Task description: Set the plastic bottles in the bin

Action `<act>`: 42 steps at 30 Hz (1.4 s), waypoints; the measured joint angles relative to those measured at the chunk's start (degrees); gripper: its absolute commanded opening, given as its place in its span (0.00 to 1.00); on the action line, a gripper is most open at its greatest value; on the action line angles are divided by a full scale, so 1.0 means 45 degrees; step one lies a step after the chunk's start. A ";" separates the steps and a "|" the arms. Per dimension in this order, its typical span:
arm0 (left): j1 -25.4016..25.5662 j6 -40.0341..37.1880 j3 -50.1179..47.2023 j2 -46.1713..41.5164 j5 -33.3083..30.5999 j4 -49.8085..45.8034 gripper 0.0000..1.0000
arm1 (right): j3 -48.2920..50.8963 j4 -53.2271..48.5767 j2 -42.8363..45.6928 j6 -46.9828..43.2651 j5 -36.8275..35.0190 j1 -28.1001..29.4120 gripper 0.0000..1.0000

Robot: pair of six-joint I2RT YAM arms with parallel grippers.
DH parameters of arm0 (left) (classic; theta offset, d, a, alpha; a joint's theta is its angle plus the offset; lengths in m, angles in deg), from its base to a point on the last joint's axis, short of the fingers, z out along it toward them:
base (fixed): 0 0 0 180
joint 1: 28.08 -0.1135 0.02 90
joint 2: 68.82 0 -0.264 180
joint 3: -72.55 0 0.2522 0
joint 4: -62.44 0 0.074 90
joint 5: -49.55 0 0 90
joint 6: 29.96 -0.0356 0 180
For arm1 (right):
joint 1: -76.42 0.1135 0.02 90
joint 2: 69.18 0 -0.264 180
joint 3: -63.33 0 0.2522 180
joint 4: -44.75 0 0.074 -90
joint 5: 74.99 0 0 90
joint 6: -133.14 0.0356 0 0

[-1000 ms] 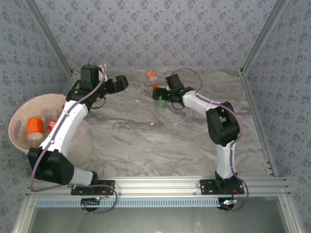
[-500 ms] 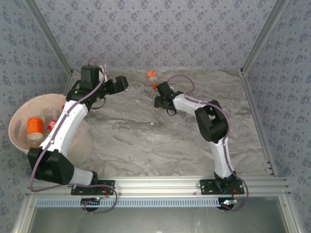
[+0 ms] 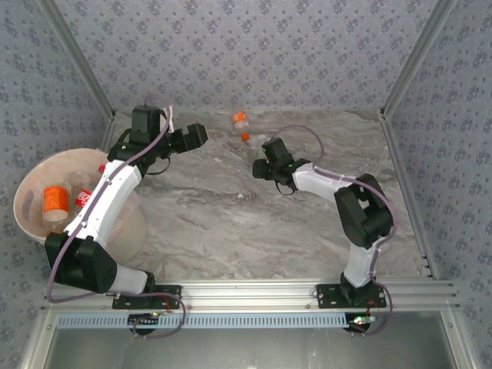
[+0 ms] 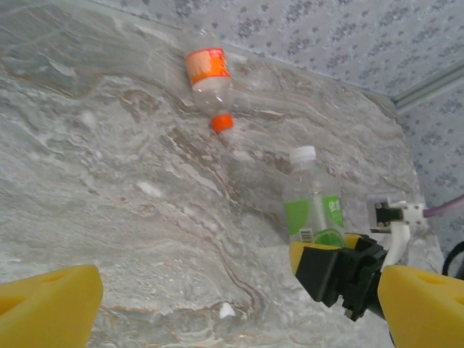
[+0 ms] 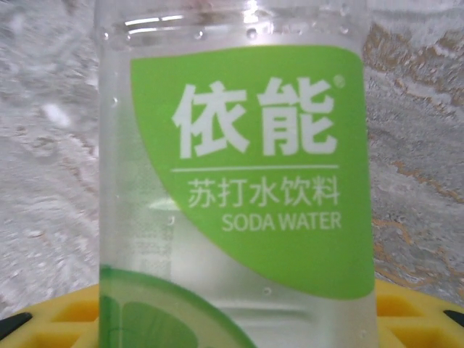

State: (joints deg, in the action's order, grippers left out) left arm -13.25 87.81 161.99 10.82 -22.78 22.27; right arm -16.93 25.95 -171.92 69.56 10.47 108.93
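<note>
The counter (image 3: 231,223) is surfaced in a smooth, grey-veined, marble-look finish with a faint sheen, and is bordered at its near edge by a rail (image 3: 254,290) of ribbed, brushed metal. The green-labelled bottle (image 5: 239,181) is formed of clear glossy plastic wrapped in a shiny printed film, and the same clear plastic is seen on the orange-labelled bottle (image 4: 208,80) near the far edge. The bin (image 3: 31,181) beside the left edge is moulded in pale pink, satin-dull plastic, and the jaws of the left gripper (image 4: 235,308) are faced in matt yellow plastic.
</note>
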 measured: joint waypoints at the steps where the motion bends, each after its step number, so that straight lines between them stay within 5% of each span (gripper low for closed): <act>1: 0.0073 0.0039 -0.0029 0.0000 0.0097 0.0049 0.98 | 0.0296 0.0160 0.0374 -0.0102 0.0092 0.0000 0.50; 15: 0.2006 0.1141 -0.0117 0.0204 0.1506 0.1914 0.98 | 0.3871 0.3546 0.4371 -0.2331 0.3206 -0.0039 0.48; 31: 0.4012 0.3468 0.0321 0.2429 -0.0044 0.3536 0.97 | 0.4386 0.5668 0.4857 -0.2555 0.5440 0.0015 0.50; 36: 0.4187 0.3905 0.0321 0.2764 -0.0073 0.3925 0.90 | 0.4289 0.5693 0.4857 -0.2531 0.5629 0.0039 0.50; 42: 0.4328 0.4303 0.0321 0.3070 0.0219 0.4687 0.69 | 0.3920 0.5863 0.4673 -0.2113 0.5659 0.0039 0.50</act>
State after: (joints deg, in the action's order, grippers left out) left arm 6.23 107.18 163.44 24.63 -21.80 43.36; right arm 0.71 52.33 -150.90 60.05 35.94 109.11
